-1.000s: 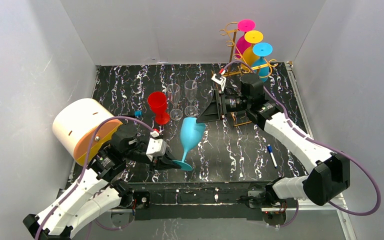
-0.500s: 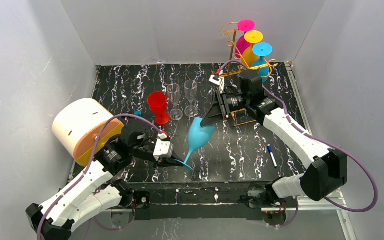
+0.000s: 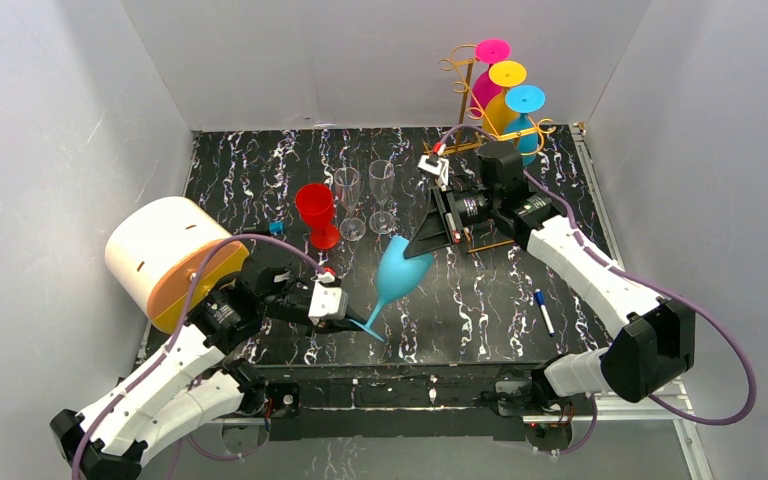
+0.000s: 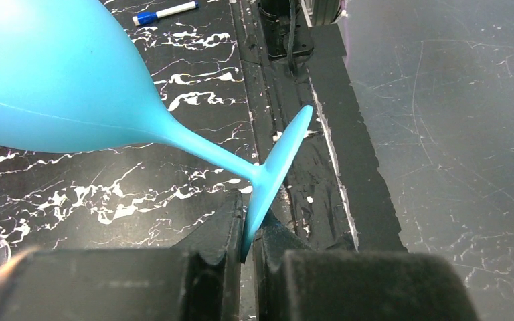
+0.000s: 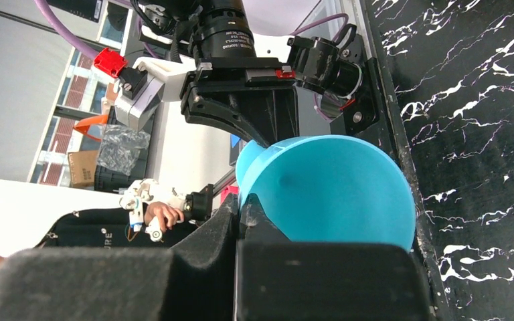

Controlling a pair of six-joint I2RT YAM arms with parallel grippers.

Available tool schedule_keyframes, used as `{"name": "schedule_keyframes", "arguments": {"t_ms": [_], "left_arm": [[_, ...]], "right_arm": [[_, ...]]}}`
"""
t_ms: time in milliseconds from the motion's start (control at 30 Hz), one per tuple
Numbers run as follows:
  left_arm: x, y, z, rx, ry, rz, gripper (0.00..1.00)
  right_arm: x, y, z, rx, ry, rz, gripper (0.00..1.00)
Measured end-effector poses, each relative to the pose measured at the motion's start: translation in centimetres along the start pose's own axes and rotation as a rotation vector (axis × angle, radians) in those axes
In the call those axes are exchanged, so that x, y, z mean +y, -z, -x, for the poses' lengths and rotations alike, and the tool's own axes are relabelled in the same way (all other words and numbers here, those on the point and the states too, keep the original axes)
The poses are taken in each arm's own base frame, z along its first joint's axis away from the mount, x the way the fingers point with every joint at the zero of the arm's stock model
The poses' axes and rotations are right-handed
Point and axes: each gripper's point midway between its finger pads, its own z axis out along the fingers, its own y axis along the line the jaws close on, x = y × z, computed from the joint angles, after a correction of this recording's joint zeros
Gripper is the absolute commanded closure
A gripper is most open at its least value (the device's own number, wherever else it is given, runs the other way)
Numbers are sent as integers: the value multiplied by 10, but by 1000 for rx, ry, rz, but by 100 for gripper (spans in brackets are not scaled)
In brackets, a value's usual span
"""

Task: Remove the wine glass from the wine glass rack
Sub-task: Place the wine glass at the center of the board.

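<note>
Left tool (image 4: pixel 246 231) squeezes the foot of the blue wine glass (image 4: pixel 73 87). Right tool (image 5: pixel 239 210) pinches its rim. Only one should let go, slowly.

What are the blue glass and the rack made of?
Blue glass: probably plastic. It is opaque, evenly coloured, with a soft satin sheen and no see-through.
Rack: looks like thin metal wire with a shiny gold finish, bent into curls.

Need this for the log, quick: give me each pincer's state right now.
Left pincer: closed on the foot of the blue wine glass.
Right pincer: closed on that glass's bowl rim.
</note>
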Motion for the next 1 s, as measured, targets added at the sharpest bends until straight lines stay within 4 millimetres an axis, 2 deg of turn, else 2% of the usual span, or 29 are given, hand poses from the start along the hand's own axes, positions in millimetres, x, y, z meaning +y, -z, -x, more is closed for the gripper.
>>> {"name": "schedule_keyframes", "arguments": {"t_ms": [200,267,333,400,600,733,833,1000], "left_arm": [[0,-1,-3,-1,-17,-7,97],[-1,-2,-3,-3,-20,-12,87],[-1,-2,-4,2,-17,-13,71],[1,-1,-12,35,18,2,62],[1,1,-34,120,101,19,46],[-2,4,-36,146,118,18,38],[-2,7,-35,162,125,23,24],[3,14,-35,180,145,91,19]], "right_arm": [[0,1,-3,8,-18,-2,99],[0,1,-4,11,-17,-5,99],[1,1,-5,16,-14,-6,99],[2,0,-7,24,-9,-5,99],[-2,-3,-13,38,8,-26,99],[-9,-3,-11,30,19,-65,99],[-15,-3,-10,23,19,-102,99],[-28,-3,-3,4,41,-207,99]]}}
